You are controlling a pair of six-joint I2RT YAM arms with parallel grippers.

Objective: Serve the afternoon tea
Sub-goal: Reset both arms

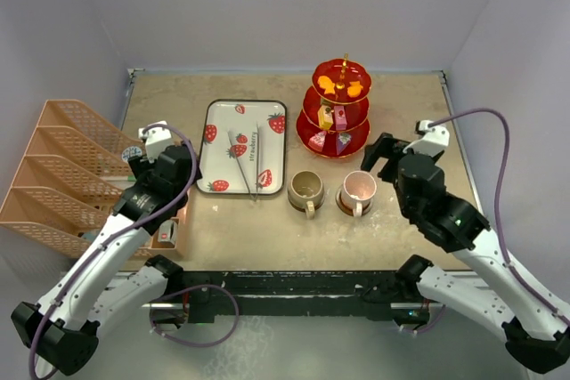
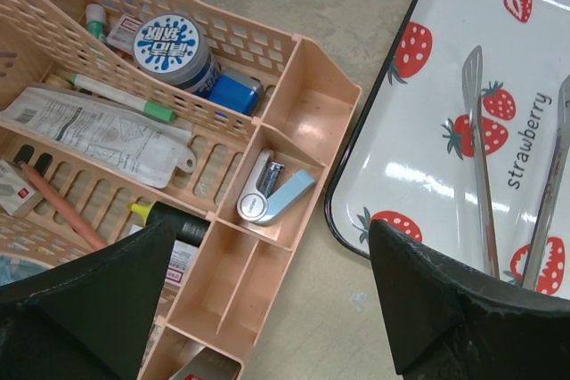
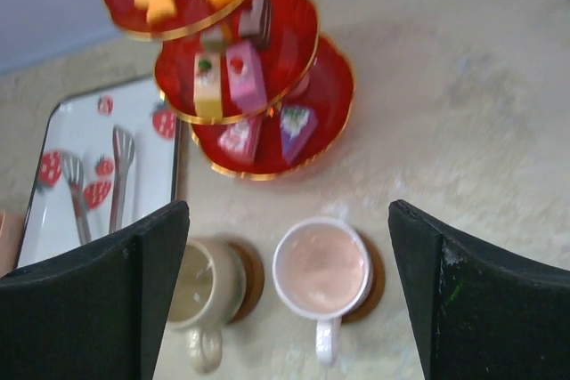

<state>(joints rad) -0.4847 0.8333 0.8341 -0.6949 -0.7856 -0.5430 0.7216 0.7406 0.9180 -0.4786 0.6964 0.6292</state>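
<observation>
The red three-tier stand (image 1: 341, 109) with a gold stem stands at the back right and carries small toy sweets (image 3: 227, 77) on all three tiers. In front of it the olive-brown mug (image 1: 306, 189) and the pink mug (image 1: 360, 188) each sit on a round brown coaster (image 3: 374, 278), handles toward the near edge. My right gripper (image 3: 287, 213) hovers open just right of the pink mug (image 3: 321, 269), which shows between the fingers, untouched. My left gripper (image 2: 272, 229) is open and empty over the gap between the organizer and the tray.
A white strawberry tray (image 1: 223, 162) holding long metal tweezers (image 1: 252, 162) lies left of the mugs. A peach desk organizer (image 1: 62, 175) with pens, a tape tin and a stapler fills the left edge. Grey walls enclose the table on three sides.
</observation>
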